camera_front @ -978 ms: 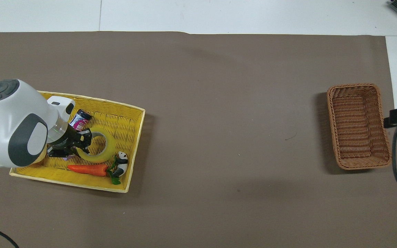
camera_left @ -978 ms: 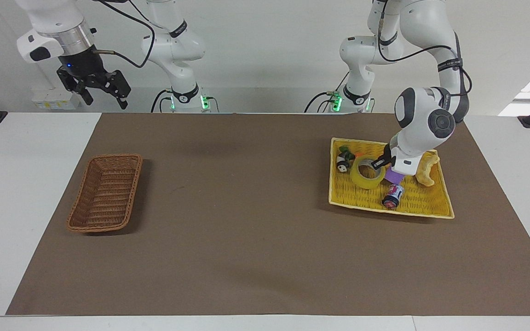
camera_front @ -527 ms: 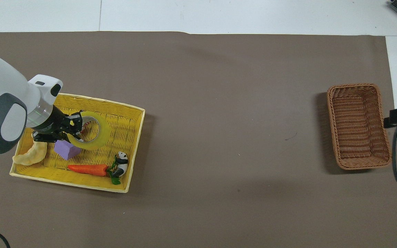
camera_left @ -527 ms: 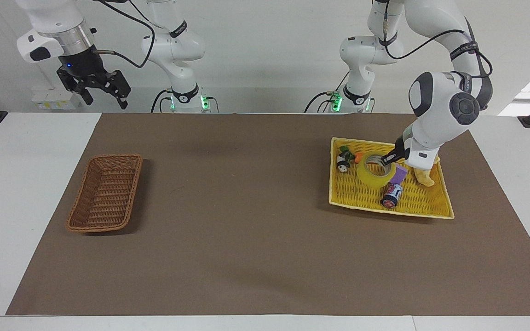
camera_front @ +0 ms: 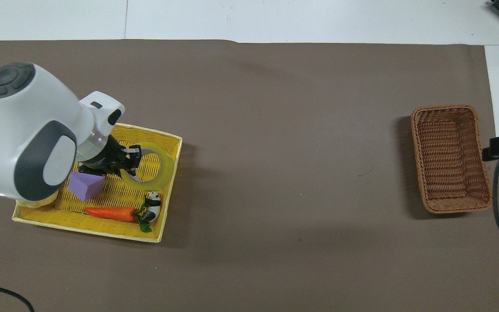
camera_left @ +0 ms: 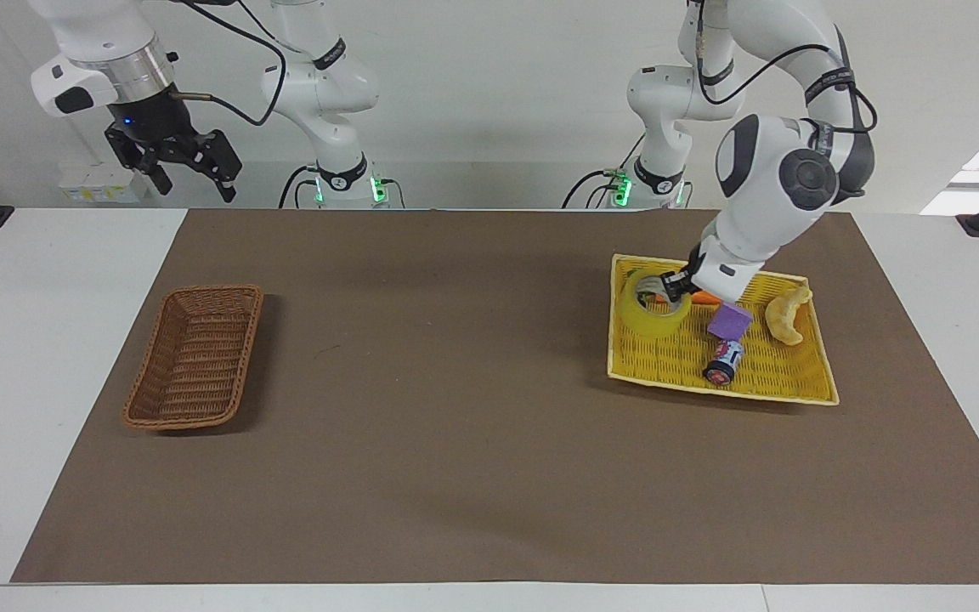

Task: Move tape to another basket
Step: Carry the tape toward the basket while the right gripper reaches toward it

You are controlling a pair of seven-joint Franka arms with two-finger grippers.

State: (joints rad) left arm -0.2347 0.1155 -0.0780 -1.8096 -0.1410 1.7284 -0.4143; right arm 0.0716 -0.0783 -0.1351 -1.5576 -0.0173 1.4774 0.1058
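The carrying step is in hand: the left gripper (camera_left: 670,287) pinches the tape (camera_left: 647,313) by its wall, fingers closed on it, over the yellow tray's (camera_left: 783,387) edge—next a long swing toward three o'clock on the worktop to the basket (camera_left: 194,357)—while the right gripper (camera_left: 192,170), fingers spread, waits.

translucent yellow tape (camera_left: 649,314) | dark-brown woven basket (camera_left: 194,357) | bright-yellow woven tray (camera_left: 761,374) | purple block (camera_left: 728,321) | orange carrot (camera_front: 109,212) | brown mat (camera_left: 455,408)

White table (camera_left: 48,357), brown mat (camera_left: 455,408) covering it, pale wall (camera_left: 489,102)
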